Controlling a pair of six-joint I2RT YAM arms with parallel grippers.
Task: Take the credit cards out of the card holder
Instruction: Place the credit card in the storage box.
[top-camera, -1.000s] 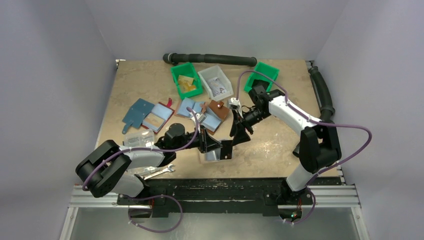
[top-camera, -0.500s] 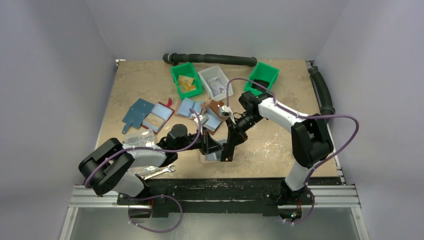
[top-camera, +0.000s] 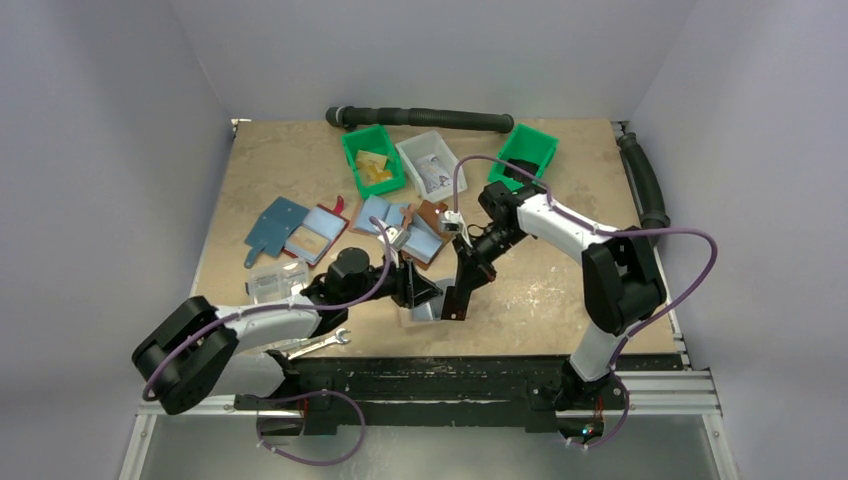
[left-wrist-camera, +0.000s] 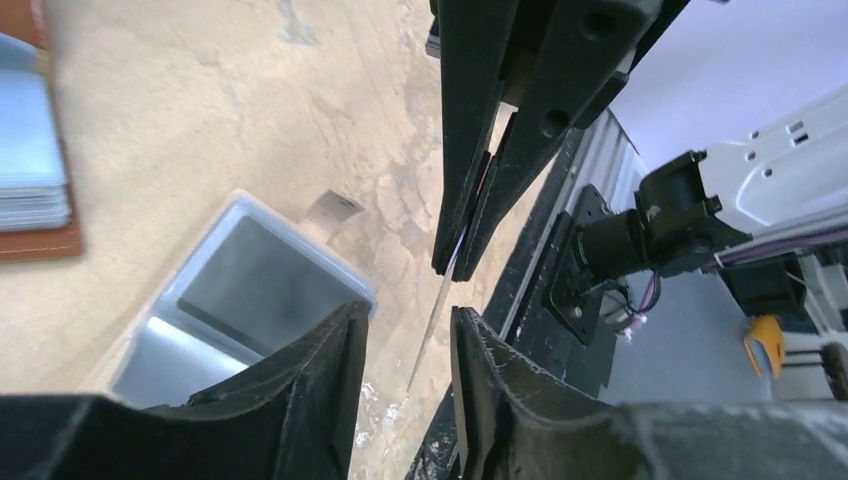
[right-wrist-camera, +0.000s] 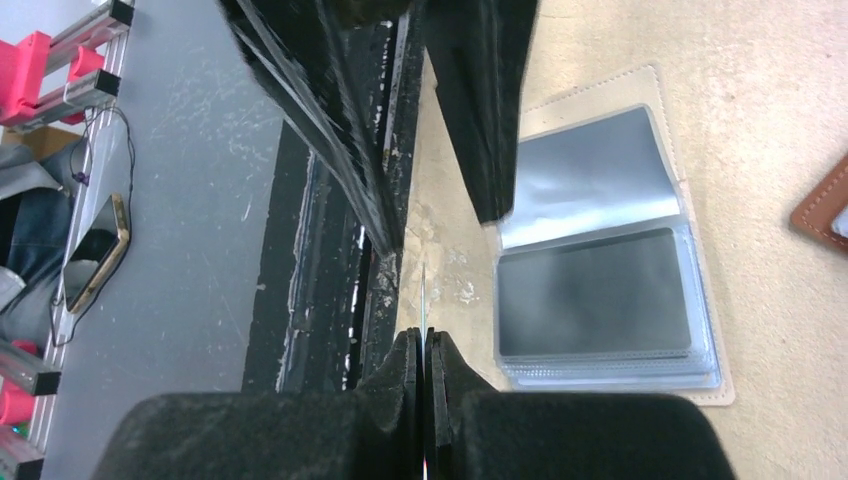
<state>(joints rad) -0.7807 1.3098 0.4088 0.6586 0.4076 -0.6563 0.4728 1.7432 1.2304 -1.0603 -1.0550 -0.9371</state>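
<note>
The card holder (top-camera: 423, 312) lies open near the table's front edge, its whitish rim (left-wrist-camera: 300, 243) at the left in the left wrist view. A dark grey credit card (right-wrist-camera: 595, 290) sits in its clear pocket (right-wrist-camera: 590, 170). A second credit card (left-wrist-camera: 440, 300) stands edge-on just right of the holder, looking like a thin pale line (right-wrist-camera: 423, 290). My right gripper (right-wrist-camera: 423, 335) is shut on its top edge, reaching down from above (left-wrist-camera: 462, 270). My left gripper (left-wrist-camera: 405, 320) is open, one finger on each side of that card with a gap on both sides.
Brown wallets with blue lining (top-camera: 410, 225) (top-camera: 300, 235) lie behind the holder. A clear plastic box (top-camera: 275, 280) and a wrench (top-camera: 315, 343) are at the left. Green bins (top-camera: 372, 160) (top-camera: 525, 150) and a grey bin (top-camera: 432, 162) stand at the back. The black front rail (right-wrist-camera: 320, 260) runs close by.
My right gripper came down and left from beside the wallets and shut on the upright card. My left gripper, shut before, has opened off that card.
</note>
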